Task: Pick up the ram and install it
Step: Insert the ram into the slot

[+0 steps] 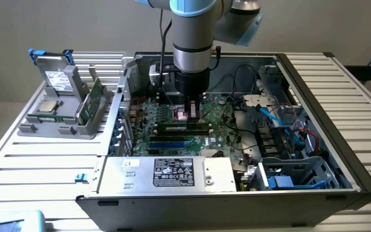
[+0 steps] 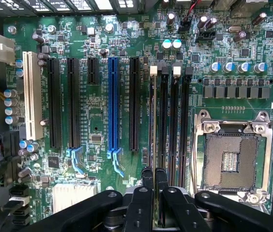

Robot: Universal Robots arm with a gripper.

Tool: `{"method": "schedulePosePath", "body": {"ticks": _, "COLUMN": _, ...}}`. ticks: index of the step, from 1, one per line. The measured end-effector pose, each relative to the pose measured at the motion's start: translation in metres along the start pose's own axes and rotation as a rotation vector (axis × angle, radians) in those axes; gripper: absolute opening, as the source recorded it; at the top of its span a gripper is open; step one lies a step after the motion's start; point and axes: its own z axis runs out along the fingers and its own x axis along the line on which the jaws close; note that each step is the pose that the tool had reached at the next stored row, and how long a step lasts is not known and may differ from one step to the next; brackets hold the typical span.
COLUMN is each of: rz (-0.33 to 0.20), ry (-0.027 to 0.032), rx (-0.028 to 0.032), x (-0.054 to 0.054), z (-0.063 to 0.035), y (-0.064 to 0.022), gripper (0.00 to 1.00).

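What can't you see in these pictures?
Far flat side of the ram stick: the wrist view sees it edge-on, between the fingers.
Whether it's pushed all the way in: exterior view, the arm covers part.
Writing on the silver box label: exterior view, too small.

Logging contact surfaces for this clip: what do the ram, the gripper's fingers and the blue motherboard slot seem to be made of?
Seen edge-on, the ram looks like thin greenish laminate, likely fibreglass circuit board. The fingers are matte black, plastic or coated metal; unclear. The blue slot looks like smooth moulded plastic.
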Motion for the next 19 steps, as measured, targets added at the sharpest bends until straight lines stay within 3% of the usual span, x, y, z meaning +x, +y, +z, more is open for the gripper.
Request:
{"method": "schedulePosePath", "body": {"ticks": 10, "rz": 0.002, "ry": 0.0, "rx": 0.0018, "x": 0.0002, "z": 0.0009, "y": 0.0006, "gripper": 0.14}}
{"method": "schedulePosePath", "body": {"ticks": 19, "rz": 0.004, "ry": 0.0003, "rx": 0.0095, "x": 0.0001, "z": 0.0032, "y": 0.0018, "gripper": 0.14}}
